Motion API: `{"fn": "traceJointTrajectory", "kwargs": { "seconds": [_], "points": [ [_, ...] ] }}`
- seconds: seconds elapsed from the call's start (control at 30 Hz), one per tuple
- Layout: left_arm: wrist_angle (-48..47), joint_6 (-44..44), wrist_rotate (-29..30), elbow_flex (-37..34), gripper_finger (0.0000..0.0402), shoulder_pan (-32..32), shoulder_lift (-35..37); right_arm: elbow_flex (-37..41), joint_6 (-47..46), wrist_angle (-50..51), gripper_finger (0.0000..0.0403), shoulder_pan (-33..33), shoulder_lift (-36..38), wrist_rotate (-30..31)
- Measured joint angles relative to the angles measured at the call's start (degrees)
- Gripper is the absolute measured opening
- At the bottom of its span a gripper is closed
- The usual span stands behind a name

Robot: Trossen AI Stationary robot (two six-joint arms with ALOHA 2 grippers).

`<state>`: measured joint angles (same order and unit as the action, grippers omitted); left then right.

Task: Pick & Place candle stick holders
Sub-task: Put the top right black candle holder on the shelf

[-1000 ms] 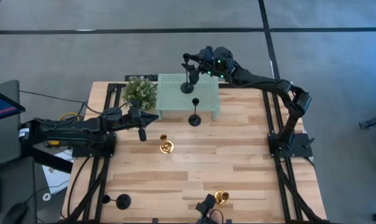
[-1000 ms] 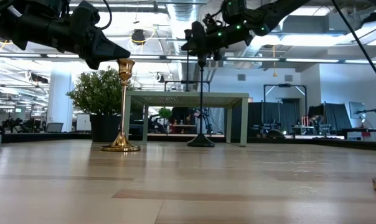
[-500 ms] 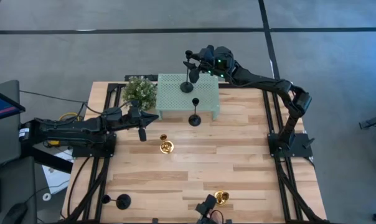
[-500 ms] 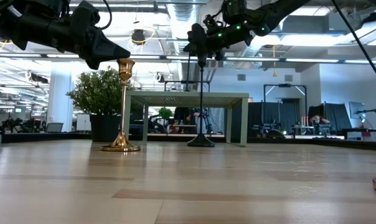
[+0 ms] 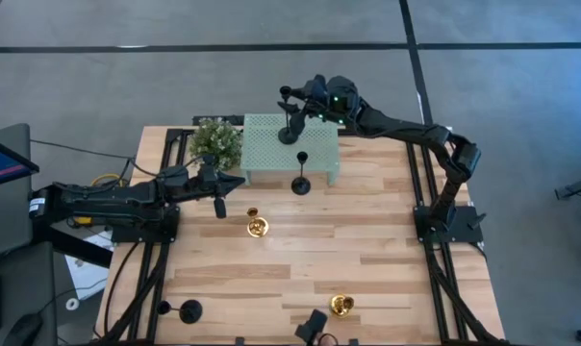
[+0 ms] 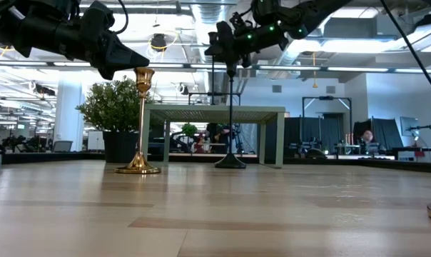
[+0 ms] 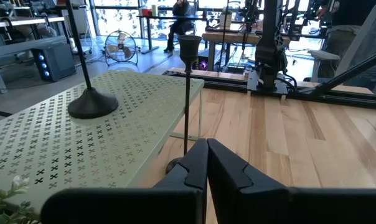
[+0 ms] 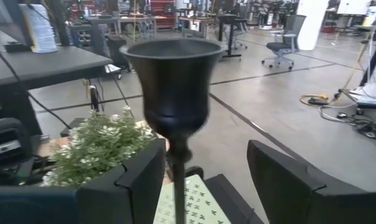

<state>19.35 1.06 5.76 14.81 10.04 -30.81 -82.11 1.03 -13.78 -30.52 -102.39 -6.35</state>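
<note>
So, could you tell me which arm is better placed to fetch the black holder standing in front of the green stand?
Probably the left: its shut tool hovers near that black holder, while the right tool stands open around the holder on the stand.

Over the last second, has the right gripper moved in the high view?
Yes. Measured against the fixed pale green perforated stand, the right gripper has shifted slightly leftward, open around the cup of the tall matte black candle holder standing on that stand.

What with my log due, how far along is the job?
One black holder stands on the green stand, the open right gripper around its cup. Left on the table: second black holder, third black holder, gold holder, second gold holder. Left gripper waits shut.
</note>
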Motion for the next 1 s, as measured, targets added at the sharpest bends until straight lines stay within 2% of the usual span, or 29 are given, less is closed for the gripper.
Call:
{"fn": "traceJointTrajectory", "kwargs": {
  "seconds": [0.3, 0.73, 0.87, 1.0],
  "points": [
    [0.0, 0.0, -0.01, 0.0, 0.0008, 0.0, -0.01, 0.0, -1.23, 0.07, 0.0249, 0.52, 0.0, -1.14],
    [0.0, 0.0, 0.0, 0.01, 0.0008, -0.01, 0.0, 0.0, -0.74, 8.87, 0.0249, 0.02, 0.01, -1.17],
    [0.0, 0.0, 0.0, 0.0, 0.0008, -0.02, 0.0, 0.0, -0.65, 8.83, 0.0232, 0.17, 0.0, -1.18],
    [0.0, 0.0, -0.02, 0.01, 0.0008, -0.02, -0.01, 0.0, -0.63, 8.83, 0.0183, 0.17, 0.0, -1.18]
  ]
}}
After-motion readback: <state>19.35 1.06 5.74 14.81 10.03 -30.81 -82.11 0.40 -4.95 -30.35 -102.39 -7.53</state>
